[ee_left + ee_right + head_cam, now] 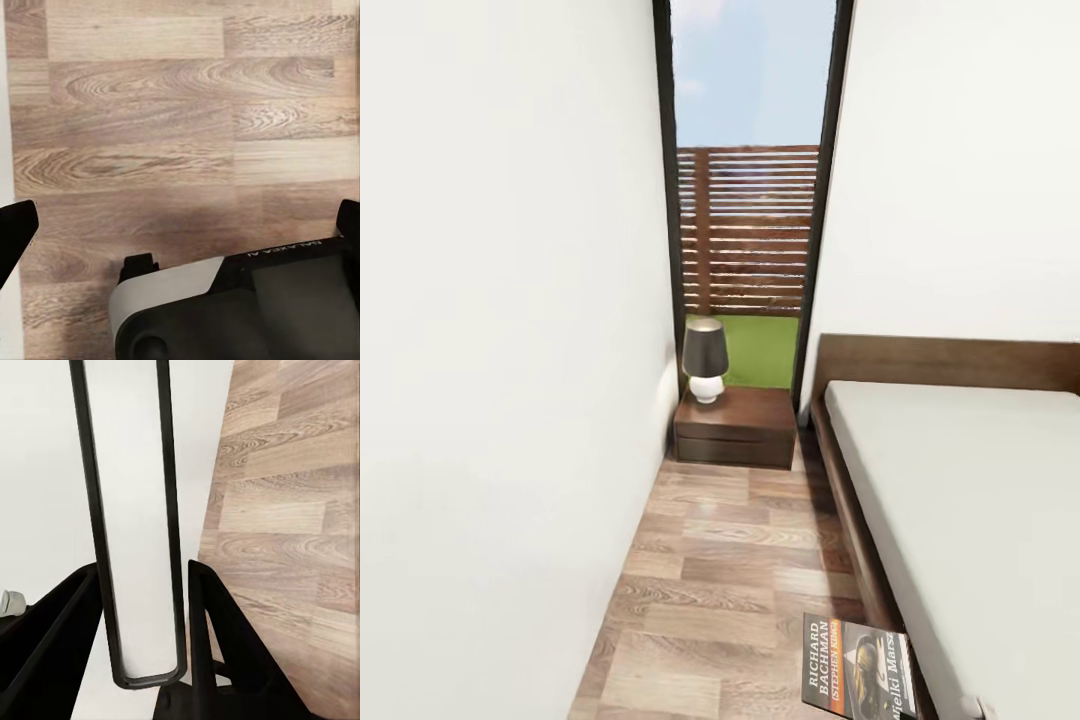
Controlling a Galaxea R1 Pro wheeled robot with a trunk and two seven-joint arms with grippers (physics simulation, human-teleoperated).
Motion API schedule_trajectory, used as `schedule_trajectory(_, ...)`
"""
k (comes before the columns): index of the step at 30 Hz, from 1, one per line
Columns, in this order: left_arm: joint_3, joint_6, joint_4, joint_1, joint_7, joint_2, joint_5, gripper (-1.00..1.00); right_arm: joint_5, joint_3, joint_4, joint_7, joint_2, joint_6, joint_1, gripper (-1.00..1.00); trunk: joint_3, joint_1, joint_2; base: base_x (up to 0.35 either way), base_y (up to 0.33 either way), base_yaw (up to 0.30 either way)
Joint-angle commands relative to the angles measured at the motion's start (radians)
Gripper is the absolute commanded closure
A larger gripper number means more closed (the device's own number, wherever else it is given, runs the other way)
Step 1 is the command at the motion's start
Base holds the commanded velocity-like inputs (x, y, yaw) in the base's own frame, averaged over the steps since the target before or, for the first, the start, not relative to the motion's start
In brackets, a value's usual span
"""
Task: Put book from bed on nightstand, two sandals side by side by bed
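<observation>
The book [857, 668], dark with an orange band and white "RICHARD BACHMAN" lettering, hangs over the floor beside the bed [960, 480]. In the right wrist view the book [135, 510] shows edge-on, a thin white slab with dark covers, and my right gripper [142, 577] is shut on it with one finger on each side. My left gripper [184, 225] is open over bare wood floor. The nightstand [736, 425], with a dark-shaded lamp [705, 360], stands ahead against the tall window. The two sandals are out of view.
A white wall [500, 400] runs close along the left and the bed frame along the right, leaving a narrow strip of plank floor [730, 560] leading to the nightstand. The robot's base [240, 307] shows below the left gripper.
</observation>
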Motion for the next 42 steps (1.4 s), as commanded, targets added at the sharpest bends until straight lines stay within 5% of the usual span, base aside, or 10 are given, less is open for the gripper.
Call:
schedule_trajectory(1,0.008,-0.003,0.0,0.0,-0.002,0.0,-0.009,-1.0,-0.006,0.002,0.004,0.002,0.0,-0.005,-0.002,1.0,-0.002,0.001,-0.001,0.296,0.0,-0.235)
schedule_trajectory(16,0.009,-0.004,0.0,0.0,-0.002,0.0,-0.009,-1.0,-0.006,0.002,0.004,0.003,0.0,-0.006,-0.002,1.0,-0.002,0.001,-0.001,0.122,0.0,-0.212)
schedule_trajectory(42,0.008,-0.004,0.0,0.0,-0.002,0.0,-0.009,-1.0,-0.006,0.002,0.004,0.002,0.0,-0.006,-0.002,1.0,-0.002,0.001,-0.001,0.299,0.0,-0.004)
